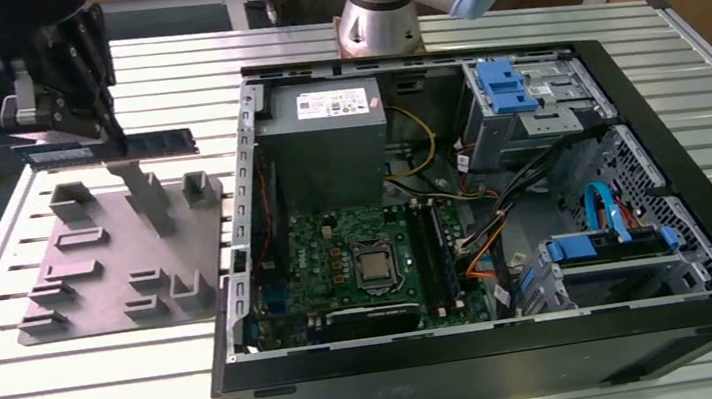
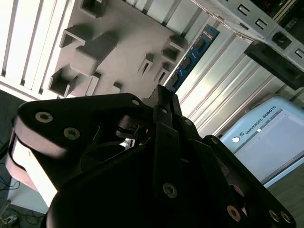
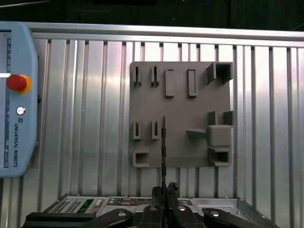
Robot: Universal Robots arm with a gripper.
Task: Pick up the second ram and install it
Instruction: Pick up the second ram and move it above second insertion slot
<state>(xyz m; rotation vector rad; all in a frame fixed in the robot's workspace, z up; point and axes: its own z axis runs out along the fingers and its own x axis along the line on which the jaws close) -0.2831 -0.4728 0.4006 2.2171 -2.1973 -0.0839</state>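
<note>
Claw [image 1: 104,138] clamping second ram [image 1: 151,144] at exterior view's left, hanging over grey tray [image 1: 78,292] on slatted surface [image 1: 29,398]. Ram's long axis running level, along exterior view's left-right, board standing on edge. Open computer case [image 1: 483,371] lying at exterior view's right, motherboard [image 1: 322,254] facing up inside.

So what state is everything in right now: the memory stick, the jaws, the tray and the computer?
Second ram: gripped, held level and on edge over the tray.
Jaws: shut on the second ram.
Grey tray: flat on the slatted table, its slots empty.
Computer case: lying on its side, side panel off, insides exposed.
Processor: seated on the motherboard, nothing covering it.
</note>
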